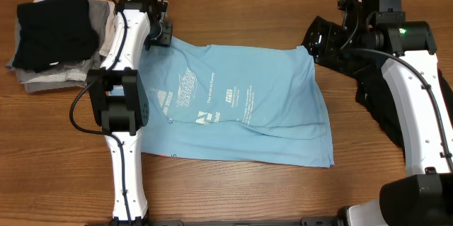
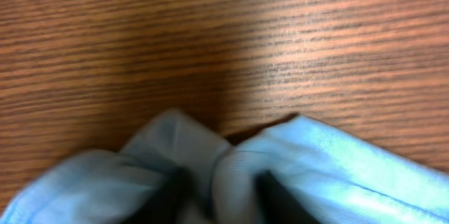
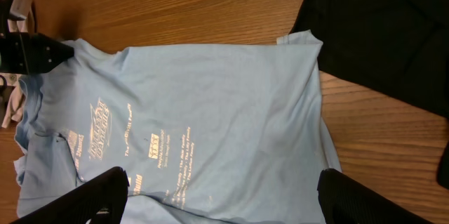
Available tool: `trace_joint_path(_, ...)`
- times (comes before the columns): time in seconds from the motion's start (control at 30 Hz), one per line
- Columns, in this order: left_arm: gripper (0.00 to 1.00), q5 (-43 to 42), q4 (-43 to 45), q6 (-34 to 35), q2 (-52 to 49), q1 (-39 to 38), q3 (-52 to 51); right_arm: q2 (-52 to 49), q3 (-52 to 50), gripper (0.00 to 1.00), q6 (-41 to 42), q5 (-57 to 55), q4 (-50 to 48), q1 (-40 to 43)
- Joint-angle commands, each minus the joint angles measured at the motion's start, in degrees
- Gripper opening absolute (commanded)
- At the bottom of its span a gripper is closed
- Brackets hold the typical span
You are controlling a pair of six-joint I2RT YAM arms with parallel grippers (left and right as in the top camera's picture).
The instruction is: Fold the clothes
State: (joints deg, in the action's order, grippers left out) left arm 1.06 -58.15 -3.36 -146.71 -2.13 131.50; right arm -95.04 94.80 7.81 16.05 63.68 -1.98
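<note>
The light blue T-shirt with white print lies spread flat in the middle of the table. My left gripper is at the shirt's far left corner. In the left wrist view it is closing on a bunched fold of the blue cloth. My right gripper hovers by the shirt's far right corner. In the right wrist view its fingers are wide open and empty above the shirt. A plain black garment lies under the right arm, also seen in the right wrist view.
A stack of folded clothes sits at the far left, with a black piece on top of grey and white ones. The left arm's elbow joint stands over the shirt's left edge. Bare wooden table lies in front.
</note>
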Motion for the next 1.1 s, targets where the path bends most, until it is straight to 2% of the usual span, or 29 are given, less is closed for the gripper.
trace_joint_path(0.0, 0.11, 0.59, -0.61, 0.17, -0.52, 0.2, 0.96, -0.02, 0.42, 0.89, -0.37, -0.52, -0.37, -0.31)
trace_joint_path(0.03, 0.04, 1.27, -1.29, 0.85, -0.48, 0.22, 1.16, -0.02, 0.42, 0.89, -0.37, -0.52, -0.44, -0.31)
trace_joint_path(0.37, 0.06, 3.93, -20.09, 5.11, 1.33, 0.22, 5.18, -0.02, 0.42, 0.89, -0.37, -0.52, -0.52, -0.33)
trace_joint_path(0.4, 0.12, 3.5, -22.47, 5.11, 1.31, 0.22, 5.11, -0.02, 0.42, 0.89, -0.37, -0.52, -0.46, -0.33)
trace_joint_path(0.43, 0.32, 3.17, -23.91, 5.14, 1.16, 0.22, 4.87, -0.02, 0.42, 0.89, -0.37, -0.52, -0.39, -0.33)
trace_joint_path(0.5, 0.59, 2.93, -25.44, 5.09, 1.01, 0.2, 4.24, -0.02, 0.42, 0.9, -0.37, -0.52, -0.37, -0.33)
trace_joint_path(0.57, 0.77, 3.37, -24.5, 4.76, 0.85, 0.2, 4.0, -0.02, 0.42, 0.9, -0.39, -0.52, -0.42, -0.31)
trace_joint_path(0.6, 0.8, 3.74, -23.5, 4.59, 0.85, 0.2, 4.0, -0.02, 0.42, 0.9, -0.39, -0.52, -0.42, -0.31)
trace_joint_path(0.73, 0.84, 5.33, -15.93, 4.13, 0.9, 0.24, 4.46, -0.15, 0.42, 0.9, -0.37, -0.52, -0.37, -0.31)
trace_joint_path(0.9, 0.85, 4.57, -5.92, 0.11, 0.9, 0.17, 4.46, -0.24, 0.42, 0.9, -0.37, -0.52, -0.35, -0.33)
trace_joint_path(1.07, 0.82, 2.71, -2.14, -1.4, 0.46, 0.17, 4.31, -0.24, 0.42, 0.9, -0.35, -0.52, -0.35, -0.33)
